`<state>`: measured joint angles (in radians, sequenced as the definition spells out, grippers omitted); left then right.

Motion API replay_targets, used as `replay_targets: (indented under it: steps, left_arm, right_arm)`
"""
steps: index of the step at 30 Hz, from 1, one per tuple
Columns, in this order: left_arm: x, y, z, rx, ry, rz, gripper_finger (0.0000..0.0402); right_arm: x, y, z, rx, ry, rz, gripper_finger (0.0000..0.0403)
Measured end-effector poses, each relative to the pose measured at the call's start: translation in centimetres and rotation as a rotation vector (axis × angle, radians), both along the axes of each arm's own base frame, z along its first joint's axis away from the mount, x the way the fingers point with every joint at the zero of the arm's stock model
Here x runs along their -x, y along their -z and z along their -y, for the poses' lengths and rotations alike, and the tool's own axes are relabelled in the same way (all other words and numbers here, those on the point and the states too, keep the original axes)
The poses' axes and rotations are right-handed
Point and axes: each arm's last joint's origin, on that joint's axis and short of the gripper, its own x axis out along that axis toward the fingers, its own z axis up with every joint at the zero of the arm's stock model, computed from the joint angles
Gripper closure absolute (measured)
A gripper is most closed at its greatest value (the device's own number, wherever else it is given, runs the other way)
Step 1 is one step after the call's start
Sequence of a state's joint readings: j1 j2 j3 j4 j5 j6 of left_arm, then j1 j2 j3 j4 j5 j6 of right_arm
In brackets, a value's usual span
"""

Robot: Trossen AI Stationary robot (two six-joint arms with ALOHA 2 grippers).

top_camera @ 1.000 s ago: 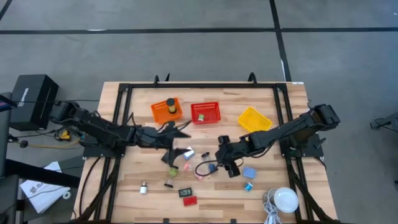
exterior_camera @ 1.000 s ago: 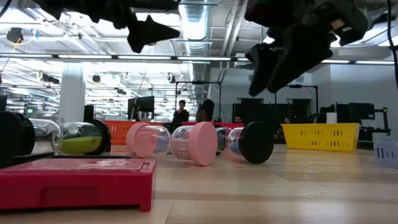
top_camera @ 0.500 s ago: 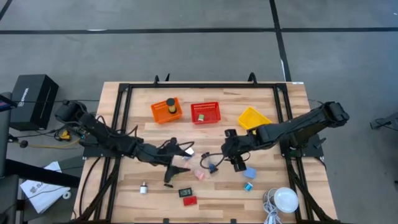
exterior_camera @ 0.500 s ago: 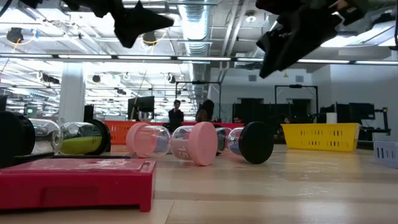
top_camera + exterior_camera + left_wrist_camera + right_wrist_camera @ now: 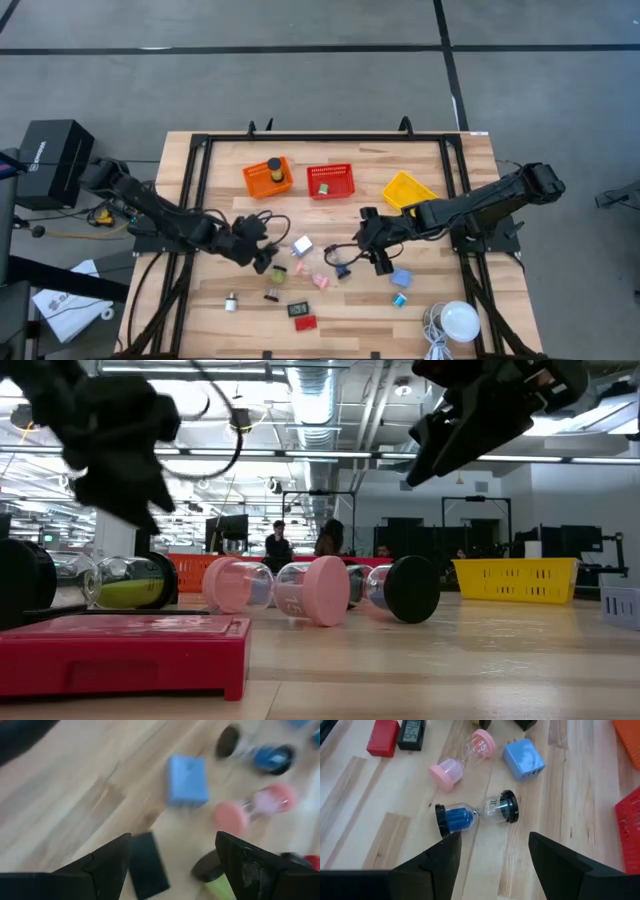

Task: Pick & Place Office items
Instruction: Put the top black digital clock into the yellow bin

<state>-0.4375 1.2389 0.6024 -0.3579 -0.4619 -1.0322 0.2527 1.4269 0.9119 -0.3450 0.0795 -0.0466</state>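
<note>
On the wooden table (image 5: 220,170), the office items lie scattered at its middle. The right hand (image 5: 492,852) hangs wide apart and empty over a blue hourglass (image 5: 476,813), near a pink hourglass (image 5: 463,759) and a blue block (image 5: 523,759). The left hand (image 5: 172,862), also spread wide and empty, hovers near a black clip (image 5: 147,865).

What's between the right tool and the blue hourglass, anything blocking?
Nothing visible. In the right wrist view the blue hourglass lies on bare wood straight ahead of the open right tool. The pink hourglass and blue charger block lie beyond it, apart from it.
</note>
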Motion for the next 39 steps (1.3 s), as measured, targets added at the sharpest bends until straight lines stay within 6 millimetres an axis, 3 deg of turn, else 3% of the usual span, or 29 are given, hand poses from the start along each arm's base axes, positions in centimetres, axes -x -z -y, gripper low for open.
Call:
replay_targets:
  steps: [16,29,39]
  left_arm:
    - [-0.1,4.7,0.2,-0.051,-0.01,-0.204,0.0117]
    - [0.5,3.7,-0.4,-0.091,0.019,-0.207,0.0117]
    - [0.5,2.9,-0.1,-0.033,-0.003,-0.148,0.0117]
  right_arm:
    - [-0.4,-0.2,0.6,0.03,-0.022,0.04,0.0178]
    - [-1.0,-0.3,2.9,0.029,0.061,0.054,0.0178]
    - [-1.0,-0.3,3.3,0.028,0.075,0.056,0.0178]
